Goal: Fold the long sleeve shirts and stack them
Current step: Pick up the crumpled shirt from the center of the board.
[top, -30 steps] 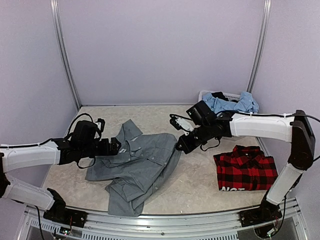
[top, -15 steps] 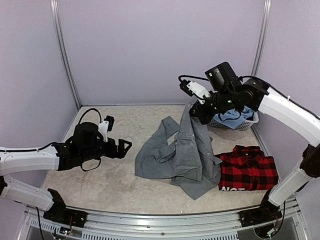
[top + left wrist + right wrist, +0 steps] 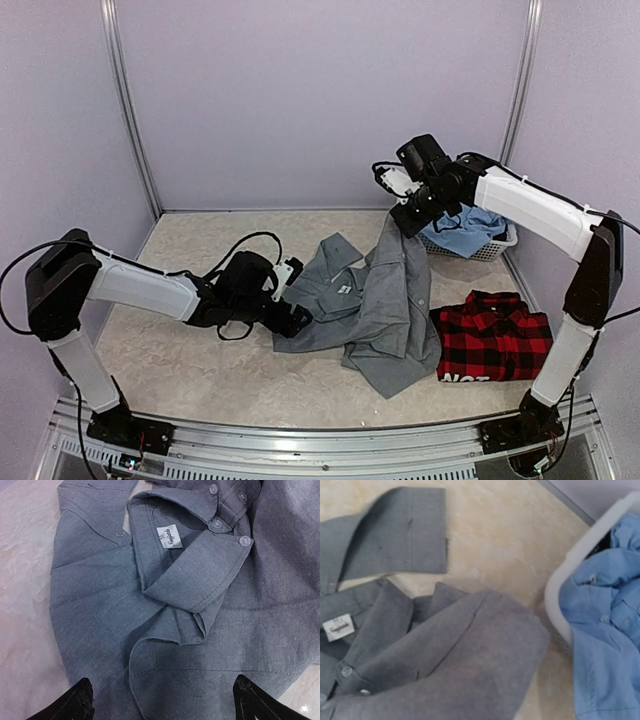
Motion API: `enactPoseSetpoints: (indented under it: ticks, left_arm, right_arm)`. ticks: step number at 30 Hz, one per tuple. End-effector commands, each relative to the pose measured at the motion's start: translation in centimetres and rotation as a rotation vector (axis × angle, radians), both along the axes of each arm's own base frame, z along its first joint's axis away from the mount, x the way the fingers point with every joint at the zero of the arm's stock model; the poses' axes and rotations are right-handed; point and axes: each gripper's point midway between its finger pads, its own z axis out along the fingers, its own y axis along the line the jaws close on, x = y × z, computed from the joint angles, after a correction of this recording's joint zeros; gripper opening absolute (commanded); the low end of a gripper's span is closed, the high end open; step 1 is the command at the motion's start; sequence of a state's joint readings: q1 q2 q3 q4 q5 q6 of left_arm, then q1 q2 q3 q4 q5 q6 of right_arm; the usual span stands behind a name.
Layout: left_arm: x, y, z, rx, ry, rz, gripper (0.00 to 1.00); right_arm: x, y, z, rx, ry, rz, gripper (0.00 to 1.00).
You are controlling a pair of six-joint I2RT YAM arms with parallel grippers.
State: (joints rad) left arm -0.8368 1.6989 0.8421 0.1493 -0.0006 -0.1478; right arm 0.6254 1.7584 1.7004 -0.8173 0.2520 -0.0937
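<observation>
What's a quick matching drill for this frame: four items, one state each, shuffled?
Items:
1. grey shirt
2. plaid shirt
3. blue shirt
4. left hand

States:
A. in the white basket
B. open, over grey cloth
C. folded flat, near right of the table
D. one end held up by the shut right hand

Pairs: 1-D, 2-C, 3-A, 4-B

right hand (image 3: 407, 222) pinching grey shirt (image 3: 388, 312), corner raised

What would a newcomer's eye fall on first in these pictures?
The grey shirt hangs from the shut right gripper, raised beside the white basket at the back right, and drapes onto the table. The open left gripper is by its collar. A folded red plaid shirt lies front right.
</observation>
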Motion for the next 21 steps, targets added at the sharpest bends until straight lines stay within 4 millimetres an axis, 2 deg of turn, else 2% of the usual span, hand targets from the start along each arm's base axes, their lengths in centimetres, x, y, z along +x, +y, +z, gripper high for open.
enactPoseSetpoints:
  ticks: [1,7,9,12,16,21]
  left_arm:
    - [1.2,-2.9,-0.5,0.008,-0.021,-0.105,0.91]
    - [1.4,-5.0,-2.6,0.029,0.019,-0.201,0.90]
    - [2.0,-5.3,-3.2,0.028,0.042,-0.208,0.85]
    - [1.8,-5.7,-4.4,0.038,0.090,-0.231,0.75]
    - [1.2,-6.0,-4.9,0.025,0.111,-0.257,0.60]
    - [1.5,-5.9,-5.5,0.061,0.094,-0.231,0.40]
  right_arm:
    - [0.6,-0.9,0.2,0.022,-0.014,-0.035,0.00]
    - [0.4,-1.9,-0.7,0.038,0.005,-0.046,0.00]
    - [0.3,-2.0,-0.8,0.045,0.007,-0.046,0.00]
    - [0.3,-2.4,-1.0,0.045,0.009,-0.055,0.00]
    - [0.5,-3.1,-1.0,0.063,0.008,-0.067,0.00]
    - [0.8,-3.0,-1.0,0.081,0.013,-0.063,0.00]
